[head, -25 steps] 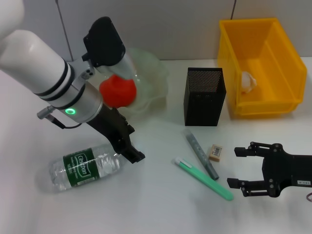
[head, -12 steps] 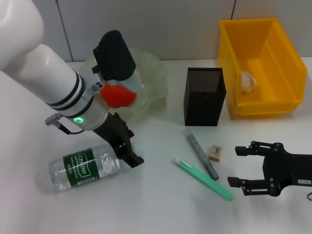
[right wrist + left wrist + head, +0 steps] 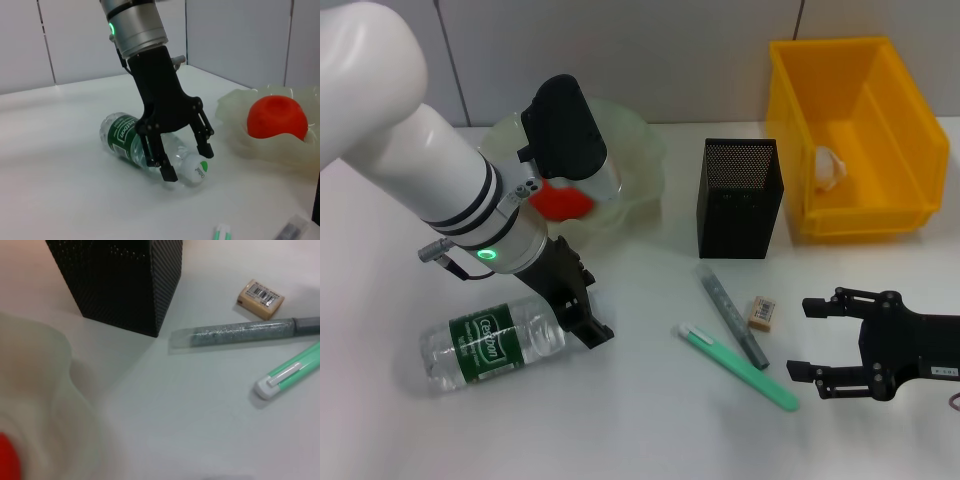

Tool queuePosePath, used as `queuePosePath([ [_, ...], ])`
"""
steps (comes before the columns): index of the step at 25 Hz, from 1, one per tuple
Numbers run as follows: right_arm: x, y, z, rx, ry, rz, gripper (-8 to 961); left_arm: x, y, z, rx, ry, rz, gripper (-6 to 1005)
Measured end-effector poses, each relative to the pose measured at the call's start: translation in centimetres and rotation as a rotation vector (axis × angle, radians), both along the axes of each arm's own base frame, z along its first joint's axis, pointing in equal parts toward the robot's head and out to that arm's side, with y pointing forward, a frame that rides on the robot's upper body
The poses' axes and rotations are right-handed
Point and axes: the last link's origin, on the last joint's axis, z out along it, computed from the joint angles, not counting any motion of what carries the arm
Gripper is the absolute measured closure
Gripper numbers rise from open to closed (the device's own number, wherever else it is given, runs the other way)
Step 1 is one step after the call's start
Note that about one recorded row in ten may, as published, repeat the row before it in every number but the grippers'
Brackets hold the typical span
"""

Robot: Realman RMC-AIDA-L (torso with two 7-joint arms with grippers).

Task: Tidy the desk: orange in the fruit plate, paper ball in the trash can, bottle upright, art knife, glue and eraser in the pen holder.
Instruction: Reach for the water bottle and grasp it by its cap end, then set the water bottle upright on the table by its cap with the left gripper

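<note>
The bottle [image 3: 495, 345] lies on its side on the desk [image 3: 640, 430], cap [image 3: 195, 170] toward the middle. My left gripper [image 3: 585, 308] is open at that cap end, its fingers [image 3: 167, 172] straddling the neck. The orange [image 3: 565, 198] rests in the fruit plate [image 3: 640, 165]. The glue [image 3: 732, 315], the green art knife [image 3: 735, 365] and the eraser [image 3: 763, 312] lie in front of the pen holder [image 3: 740, 198]. The paper ball [image 3: 830, 168] sits in the trash can [image 3: 880, 215]. My right gripper [image 3: 810, 340] is open, low at the right, beside the art knife.
In the left wrist view the pen holder [image 3: 120, 280], eraser [image 3: 261, 298], glue [image 3: 240, 332] and art knife [image 3: 290, 377] lie close together beside the fruit plate's rim [image 3: 40, 405]. A grey wall stands behind the desk.
My left arm has swung a little to the right and its gripper has come down closer to the bottle's cap end. The orange, bottle and right gripper have stayed put.
</note>
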Motion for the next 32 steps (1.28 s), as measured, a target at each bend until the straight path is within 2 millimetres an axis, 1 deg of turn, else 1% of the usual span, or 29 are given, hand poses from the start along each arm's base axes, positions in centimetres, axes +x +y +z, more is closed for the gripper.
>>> queuePosePath([
  [2, 0.0, 0.0, 0.0, 0.0, 0.003, -0.001, 134, -0.1, 0.0, -0.1, 0.0, 0.004, -0.002, 188],
  [7, -0.1, -0.1, 0.0, -0.003, 0.009, 0.001, 134, -0.3, -0.1, -0.7, -0.006, 0.03, -0.024, 326],
  [13, -0.1, -0.1, 0.2, 0.004, 0.017, -0.003, 134, -0.2, -0.1, -0.7, -0.007, 0.03, -0.026, 479],
  [20, 0.0, 0.0, 0.2, 0.005, 0.017, -0.003, 134, 0.4, -0.2, -0.7, -0.019, 0.024, -0.037, 520],
  [25, 0.0, 0.0, 0.3, 0.005, 0.016, -0.004, 134, 1.2, -0.4, -0.2, -0.025, 0.0, -0.045, 550],
  [27, 0.0, 0.0, 0.3, 0.005, 0.016, -0.004, 134, 1.9, -0.6, 0.4, -0.03, -0.037, -0.045, 550],
  [28, 0.0, 0.0, 0.3, 0.006, 0.016, -0.005, 134, 2.7, -0.6, 1.3, -0.03, -0.088, -0.042, 550],
  [29, 0.0, 0.0, 0.3, 0.006, 0.016, -0.005, 134, 2.7, -0.6, 1.3, -0.03, -0.088, -0.042, 550],
  [32, 0.0, 0.0, 0.4, 0.008, 0.017, -0.006, 135, 3.4, -0.6, 2.6, -0.026, -0.143, -0.038, 550],
])
